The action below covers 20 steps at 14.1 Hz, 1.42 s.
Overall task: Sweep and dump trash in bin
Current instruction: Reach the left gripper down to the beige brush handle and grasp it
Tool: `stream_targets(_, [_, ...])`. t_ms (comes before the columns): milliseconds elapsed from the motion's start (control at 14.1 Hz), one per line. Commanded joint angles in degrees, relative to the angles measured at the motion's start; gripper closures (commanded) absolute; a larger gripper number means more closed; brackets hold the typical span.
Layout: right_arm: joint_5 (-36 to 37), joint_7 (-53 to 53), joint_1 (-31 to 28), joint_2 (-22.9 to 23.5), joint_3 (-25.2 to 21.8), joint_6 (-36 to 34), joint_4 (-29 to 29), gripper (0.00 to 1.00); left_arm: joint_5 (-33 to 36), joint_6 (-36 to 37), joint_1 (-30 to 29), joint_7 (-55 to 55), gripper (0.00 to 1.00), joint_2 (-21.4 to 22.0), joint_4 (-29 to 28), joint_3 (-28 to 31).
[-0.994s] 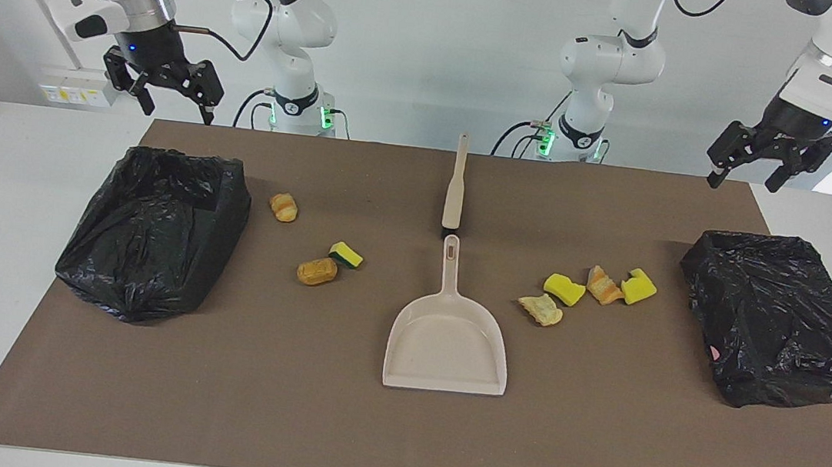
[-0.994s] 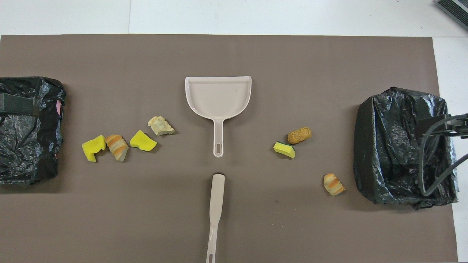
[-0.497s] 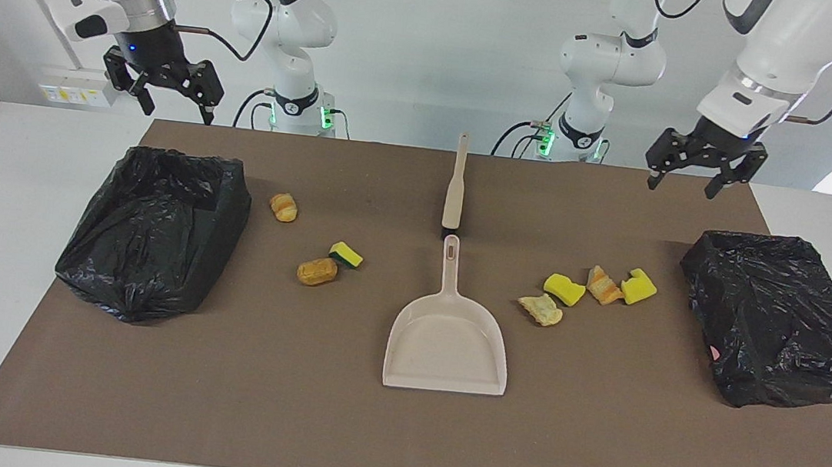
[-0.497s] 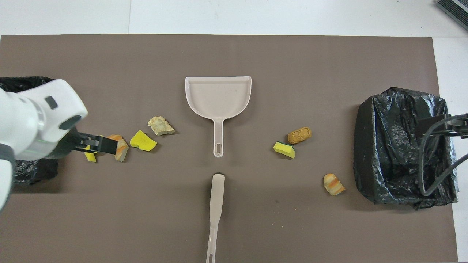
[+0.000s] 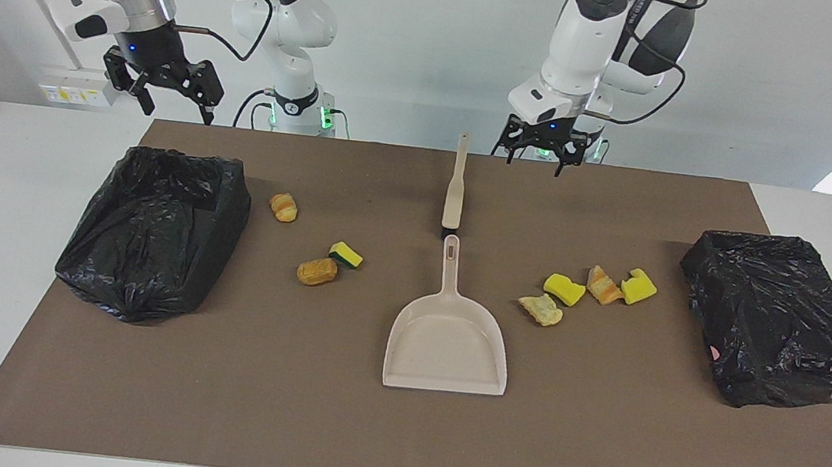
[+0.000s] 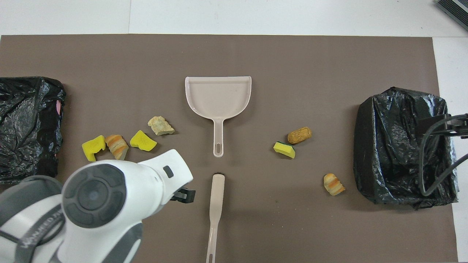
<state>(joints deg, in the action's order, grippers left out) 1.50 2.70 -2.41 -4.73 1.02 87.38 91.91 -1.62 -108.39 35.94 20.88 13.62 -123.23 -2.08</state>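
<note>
Yellow sponge chunks [image 5: 563, 288] & bread bits [image 5: 316, 271] are scattered beside beige dustpan [image 5: 448, 343]. Left gripper [image 5: 539, 154] is held open, empty, over mat nr brush [image 5: 455, 183]; right gripper [image 5: 165, 93] is open too, above bin bag [image 5: 153, 229].

This is a robotics lab. 2 white Franka arms [image 5: 283, 26] are bolted at one edge of a white counter [image 5: 21, 169], with green status lights at their bases and black cables trailing off them. A plain brown mat [image 5: 395, 432] covers the counter as a marked work area, laid out with staged props: a dustpan [image 5: 447, 345], a brush [image 5: 454, 191], sponge and bread bits [image 5: 563, 288] and 2 bag-lined bins [image 5: 153, 229]. The wall is bare and white, with a socket strip [image 5: 75, 95].
</note>
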Motion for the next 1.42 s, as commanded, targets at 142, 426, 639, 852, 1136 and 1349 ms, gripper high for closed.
stream_targets(142, [-0.6, 0.6, -0.2, -0.6, 0.3, -0.2, 0.7, 0.0, -0.3, -13.8, 12.1, 9.9, 0.0, -0.2, -13.1, 1.2])
stream_targets(426, [-0.6, 0.6, -0.2, -0.6, 0.3, -0.2, 0.7, 0.0, -0.3, -19.3, 18.8, 14.9, 0.0, -1.6, -18.6, 1.1])
stream_targets(639, [-0.6, 0.6, -0.2, -0.6, 0.3, -0.2, 0.7, 0.0, -0.3, -21.6, 19.7, 15.7, 0.0, -1.9, -20.1, 1.1])
stream_targets(852, [-0.6, 0.6, -0.2, -0.5, 0.3, 0.0, 0.5, 0.0, -0.2, -22.7, 18.3, 14.7, 0.0, -2.9, -20.1, 1.4])
stream_targets(1136, [-0.5, 0.2, -0.1, -0.5, 0.5, 0.0, 0.6, 0.0, -0.2, -23.9, 17.9, 14.2, 0.0, -4.1, -20.1, 1.4])
stream_targets(1349, [-0.4, 0.3, 0.8, -0.5, 0.8, 0.0, 0.6, 0.0, -0.2, -23.0, 18.0, 14.3, 0.15, -4.1, -20.0, 1.4])
